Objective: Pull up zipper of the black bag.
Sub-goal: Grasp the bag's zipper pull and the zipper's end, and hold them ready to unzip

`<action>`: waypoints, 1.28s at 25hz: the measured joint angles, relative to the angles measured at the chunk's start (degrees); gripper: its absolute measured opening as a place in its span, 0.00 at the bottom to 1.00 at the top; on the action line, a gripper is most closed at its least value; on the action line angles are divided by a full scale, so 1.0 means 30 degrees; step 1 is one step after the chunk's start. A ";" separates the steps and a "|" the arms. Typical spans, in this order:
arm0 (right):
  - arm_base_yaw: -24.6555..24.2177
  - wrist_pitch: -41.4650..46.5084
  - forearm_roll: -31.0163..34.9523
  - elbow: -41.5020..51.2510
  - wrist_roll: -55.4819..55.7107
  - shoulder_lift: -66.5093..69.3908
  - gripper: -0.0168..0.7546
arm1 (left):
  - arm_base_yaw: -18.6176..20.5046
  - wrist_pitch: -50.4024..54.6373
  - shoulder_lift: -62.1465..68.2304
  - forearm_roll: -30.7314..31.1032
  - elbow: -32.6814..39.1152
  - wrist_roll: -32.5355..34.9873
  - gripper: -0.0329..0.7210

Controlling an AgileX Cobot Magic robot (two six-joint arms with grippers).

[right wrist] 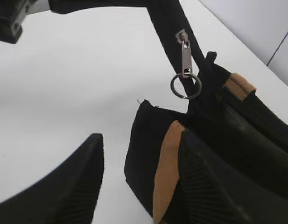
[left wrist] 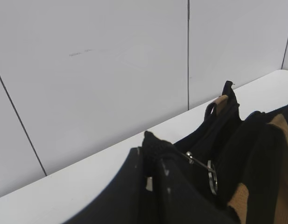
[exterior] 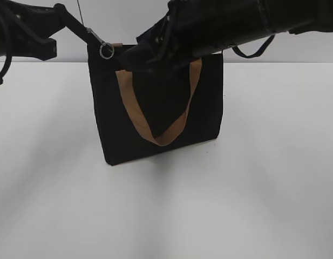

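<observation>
L end effector [exterior: 69,19] clenched on zipper [right wrist: 185,70] tail; R end effector [right wrist: 139,182] spread wide, straddling black bag [exterior: 155,108] edge.

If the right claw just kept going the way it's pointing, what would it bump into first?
Probably the black bag itself: the right gripper is open, astride the bag's top corner by a tan handle. The zipper pull ring hangs further ahead; depth is unclear.

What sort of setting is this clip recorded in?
Probably a lab or test bench, not a home: a bare white table, a plain pale panelled wall behind it, and one black bag standing alone between two robot arms.
</observation>
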 joint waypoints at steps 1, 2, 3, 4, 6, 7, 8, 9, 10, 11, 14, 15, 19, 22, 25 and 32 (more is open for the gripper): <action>0.0020 -0.0076 0.0000 -0.0350 -0.0114 0.0334 0.53 | 0.0000 0.0000 0.0000 0.0000 0.0000 0.0000 0.07; 0.0020 -0.0130 0.0000 -0.0721 -0.0160 0.0719 0.53 | 0.0000 -0.0016 0.0000 0.0000 0.0000 0.0000 0.07; 0.0020 -0.0166 0.0000 -0.1118 -0.0215 0.1098 0.53 | 0.0000 -0.0016 0.0000 0.0000 0.0000 0.0000 0.07; 0.0020 -0.0181 0.0000 -0.1469 -0.0234 0.1466 0.53 | 0.0000 -0.0016 0.0000 0.0000 0.0000 0.0000 0.07; 0.0020 -0.0181 0.0000 -0.2331 -0.0234 0.2132 0.53 | 0.0000 -0.0016 0.0000 0.0000 0.0011 0.0000 0.07; 0.0020 -0.0181 0.0000 -0.2673 -0.0234 0.2484 0.53 | 0.0000 -0.0016 0.0000 0.0000 0.0011 0.0000 0.07; 0.0020 -0.0181 0.0017 -0.3051 -0.0234 0.2764 0.53 | 0.0000 -0.0016 0.0000 0.0000 0.0011 0.0000 0.07; 0.0020 -0.0181 0.0038 -0.3391 -0.0234 0.3086 0.53 | 0.0000 -0.0016 0.0000 0.0000 0.0011 0.0000 0.07; 0.0020 -0.0181 0.0038 -0.3672 -0.0234 0.3392 0.53 | 0.0000 -0.0016 0.0000 0.0000 0.0011 0.0000 0.07; 0.0020 -0.0181 0.0059 -0.3863 -0.0234 0.3688 0.53 | 0.0000 -0.0016 0.0000 0.0000 0.0011 0.0000 0.07; 0.0020 -0.0181 0.0059 -0.4468 -0.0234 0.4393 0.53 | 0.0000 -0.0016 0.0000 0.0000 0.0011 0.0000 0.07; 0.0020 -0.0181 0.0059 -0.4693 -0.0234 0.4578 0.53 | 0.0000 -0.0016 0.0000 0.0000 0.0011 0.0000 0.07; 0.0020 -0.0274 0.0120 -0.5288 -0.0234 0.5351 0.53 | 0.0000 -0.0016 0.0000 0.0000 0.0011 0.0000 0.07; 0.0020 -0.0460 0.0120 -0.5331 -0.0234 0.5684 0.53 | 0.0000 -0.0016 0.0000 0.0000 0.0011 0.0000 0.07; 0.0020 -0.0567 0.0142 -0.5347 -0.0234 0.5725 0.53 | 0.0000 -0.0016 0.0000 0.0000 0.0011 0.0000 0.07; 0.0073 -0.0781 0.0141 -0.5347 -0.0301 0.6035 0.53 | 0.0000 -0.0016 0.0000 0.0015 0.0011 0.0000 0.07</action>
